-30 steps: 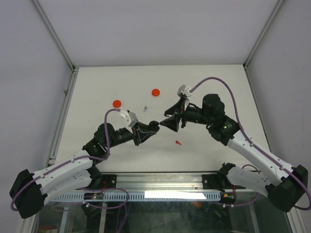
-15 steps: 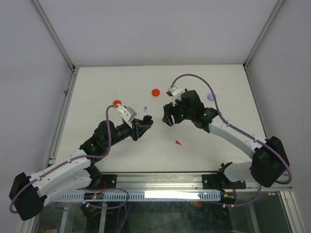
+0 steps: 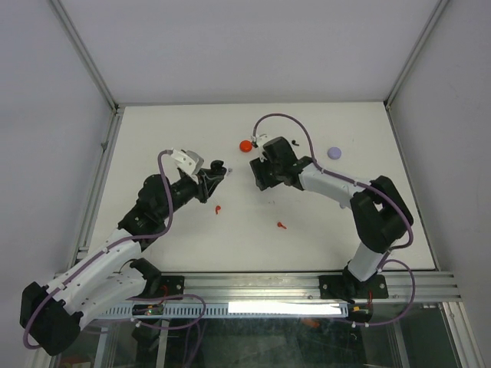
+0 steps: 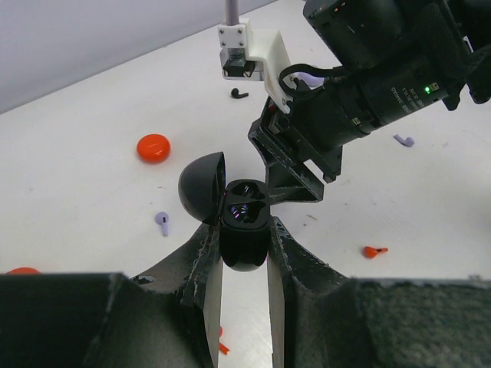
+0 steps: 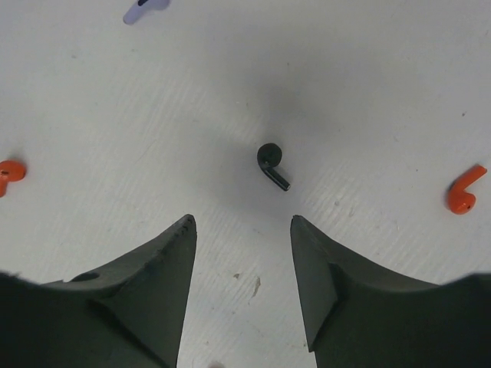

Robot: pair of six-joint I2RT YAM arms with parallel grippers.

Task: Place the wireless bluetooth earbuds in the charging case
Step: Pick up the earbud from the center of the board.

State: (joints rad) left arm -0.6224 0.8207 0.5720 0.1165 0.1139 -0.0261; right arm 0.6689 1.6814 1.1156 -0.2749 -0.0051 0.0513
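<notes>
My left gripper (image 3: 215,173) (image 4: 245,230) is shut on the black charging case (image 4: 245,222). The case's lid (image 4: 202,186) is open, and it is held above the table. My right gripper (image 3: 260,175) (image 5: 242,220) is open and empty, pointing down at the table. A black earbud (image 5: 271,162) lies just beyond its fingertips; it also shows in the left wrist view (image 4: 240,93). Red earbuds (image 3: 218,208) (image 3: 282,225) lie on the table nearer the arms. Lavender earbuds (image 4: 162,222) (image 4: 404,140) lie to either side of the case.
A red disc (image 3: 245,145) lies just behind the right gripper. A lavender disc (image 3: 334,152) lies at the right. Another red disc (image 4: 153,147) shows in the left wrist view. Red earbuds (image 5: 466,192) (image 5: 9,172) flank the right gripper.
The two grippers have drawn apart. The right gripper came down toward the table and now points down over the black earbud. The left gripper moved left and back with the case.
</notes>
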